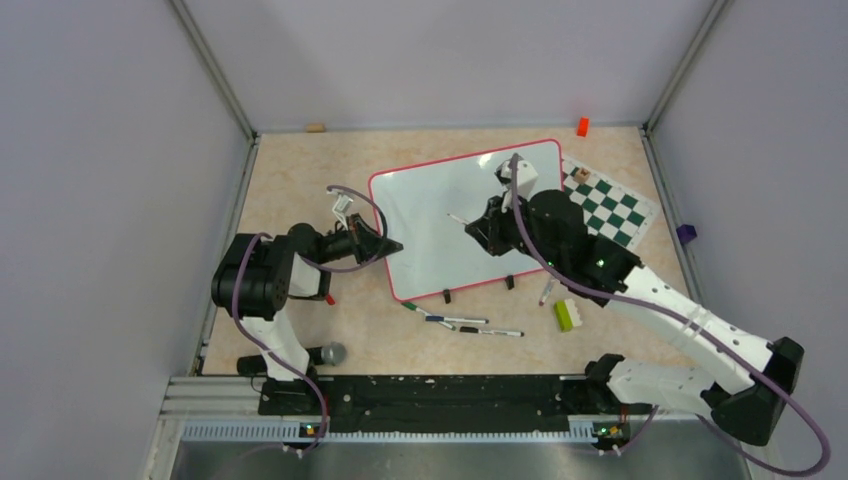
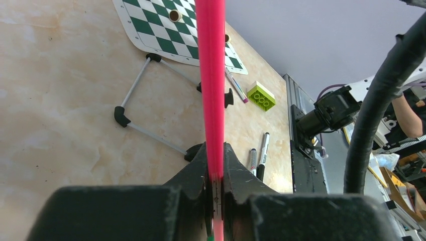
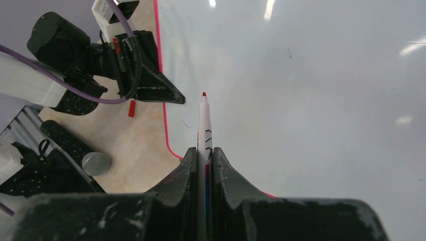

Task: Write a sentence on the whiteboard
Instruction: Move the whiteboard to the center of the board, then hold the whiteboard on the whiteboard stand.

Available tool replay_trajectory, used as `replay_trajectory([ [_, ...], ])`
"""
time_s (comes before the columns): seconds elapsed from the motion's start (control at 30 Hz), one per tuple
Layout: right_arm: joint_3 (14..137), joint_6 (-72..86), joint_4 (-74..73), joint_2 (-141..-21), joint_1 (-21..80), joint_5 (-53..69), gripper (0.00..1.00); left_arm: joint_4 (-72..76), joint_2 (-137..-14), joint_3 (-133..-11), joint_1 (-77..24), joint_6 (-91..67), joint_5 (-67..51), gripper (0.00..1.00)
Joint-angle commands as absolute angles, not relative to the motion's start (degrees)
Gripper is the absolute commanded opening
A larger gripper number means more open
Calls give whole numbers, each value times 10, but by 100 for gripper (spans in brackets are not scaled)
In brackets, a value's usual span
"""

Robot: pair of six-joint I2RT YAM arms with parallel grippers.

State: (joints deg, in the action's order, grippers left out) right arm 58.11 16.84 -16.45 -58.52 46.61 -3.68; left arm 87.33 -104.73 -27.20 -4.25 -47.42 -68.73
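Note:
The whiteboard (image 1: pixel 440 225) lies tilted in mid-table, its glossy white face (image 3: pixel 311 100) blank, with no sentence in view on it. My left gripper (image 1: pixel 392 245) is shut on the board's left rim; in the left wrist view the pink frame (image 2: pixel 211 75) runs straight up from between the jaws of the gripper (image 2: pixel 215 155). My right gripper (image 1: pixel 478 228) hovers over the board's middle, shut on a white marker (image 3: pixel 204 125) whose red tip points toward the left rim. Whether the tip touches the board I cannot tell.
A green-and-white chess mat (image 1: pixel 608 205) lies right of the board. Loose markers (image 1: pixel 470 324) and a green brick (image 1: pixel 566 314) sit near the front. An orange block (image 1: pixel 583 126) is by the back wall, a grey-headed microphone (image 1: pixel 332 353) at the left arm's base.

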Motion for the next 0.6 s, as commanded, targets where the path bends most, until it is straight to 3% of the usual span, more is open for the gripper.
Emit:
replay_trajectory([
  [0.0, 668, 182, -189, -651, 526, -67, 0, 928, -1046, -270, -53, -442, -708, 0],
  [0.13, 731, 195, -227, -710, 594, -188, 0, 928, -1063, -286, -53, -445, -712, 0],
  [0.37, 867, 310, -357, -820, 616, -317, 0, 928, -1074, -297, -53, -435, -707, 0],
  [0.5, 854, 272, -340, -815, 615, -395, 0, 928, -1064, -285, -53, -429, -700, 0],
  [0.57, 864, 198, -317, -819, 610, -337, 0, 928, -1062, -282, -53, -430, -696, 0],
])
